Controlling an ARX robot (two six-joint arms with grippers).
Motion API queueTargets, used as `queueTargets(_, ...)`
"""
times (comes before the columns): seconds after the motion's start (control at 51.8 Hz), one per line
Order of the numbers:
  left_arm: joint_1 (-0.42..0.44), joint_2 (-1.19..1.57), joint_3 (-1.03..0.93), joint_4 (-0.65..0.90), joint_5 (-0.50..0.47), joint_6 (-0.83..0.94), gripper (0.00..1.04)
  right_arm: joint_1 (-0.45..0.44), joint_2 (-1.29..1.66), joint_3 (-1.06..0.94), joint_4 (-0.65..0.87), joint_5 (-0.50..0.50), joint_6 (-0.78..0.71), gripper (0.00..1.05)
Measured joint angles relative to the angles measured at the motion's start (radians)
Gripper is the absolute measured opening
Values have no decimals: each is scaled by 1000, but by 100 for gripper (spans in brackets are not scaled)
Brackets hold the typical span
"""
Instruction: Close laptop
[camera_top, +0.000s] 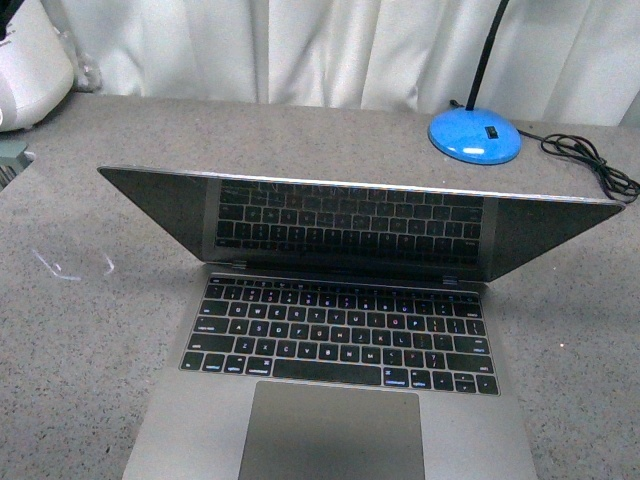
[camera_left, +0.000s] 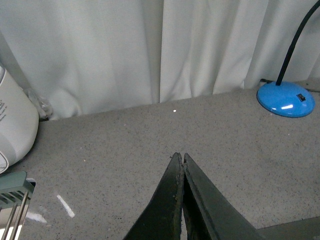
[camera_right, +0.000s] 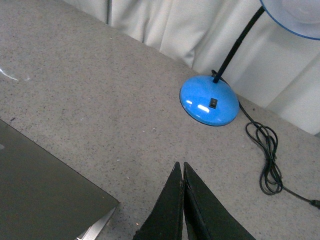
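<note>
Front view, laptop: the laptop (camera_top: 340, 330) sits on the table (camera_top: 60, 330), its lid tipped partway down over the keys — not shut.
Front view, lamp: a blue lamp (camera_top: 475, 137) stands behind the laptop, with its cord (camera_top: 590, 165) beside it.
Left wrist view, gripper: the left gripper (camera_left: 182, 159) has its tips pressed together and holds nothing.
Left wrist view, lamp: far ahead of the tips, off to one side, by the curtain (camera_left: 125, 50).
Right wrist view, gripper: the right gripper (camera_right: 181, 167) is squeezed tight too — nothing in it.
Right wrist view, laptop: a lid corner lies near the gripper, off to its side, not touching.
Right wrist view, lamp: ahead of the tips, well apart.
</note>
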Motion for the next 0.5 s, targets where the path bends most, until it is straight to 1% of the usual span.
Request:
queueTargets(0.174,13,101,82,-35,39,33,4,46,85,64,-40,-10,23,1)
queueTargets(0.502,26,227,162,-104,96,102,4,121,178,166,-117,-47,57,1)
